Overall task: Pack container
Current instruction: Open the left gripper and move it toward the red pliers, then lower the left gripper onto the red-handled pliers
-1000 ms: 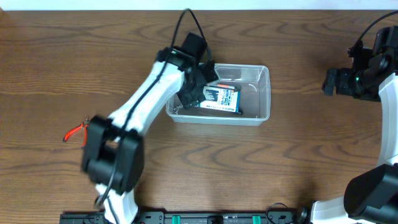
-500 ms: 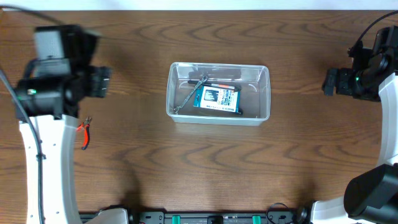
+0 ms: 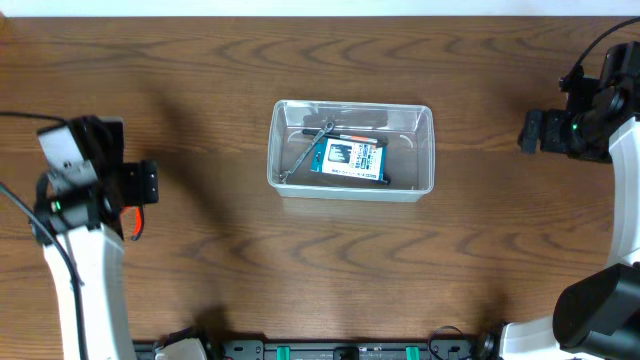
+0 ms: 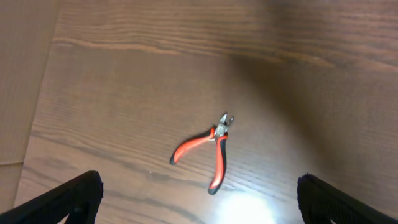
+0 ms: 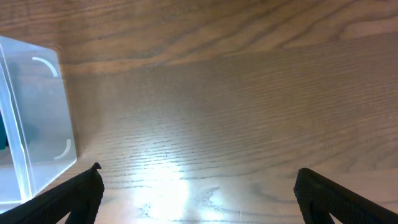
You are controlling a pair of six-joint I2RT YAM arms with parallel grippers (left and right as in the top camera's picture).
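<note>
Container (image 3: 412, 143) between left tool (image 3: 143, 186) and right tool (image 3: 529, 131), well apart from both.

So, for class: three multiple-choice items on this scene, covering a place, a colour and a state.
1. Where do the pliers lie, relative to the container? A inside; B left of it, on the table; C right of it.
2. What colour are the pliers' handles? A blue; B yellow; C red and black.
3. How is the left gripper? A open, empty; B shut on the pliers; C shut on a box.
Answers: B, they lie on wood at far left; C, left wrist view shows both colours; A, fingers wide apart, nothing between.
</note>
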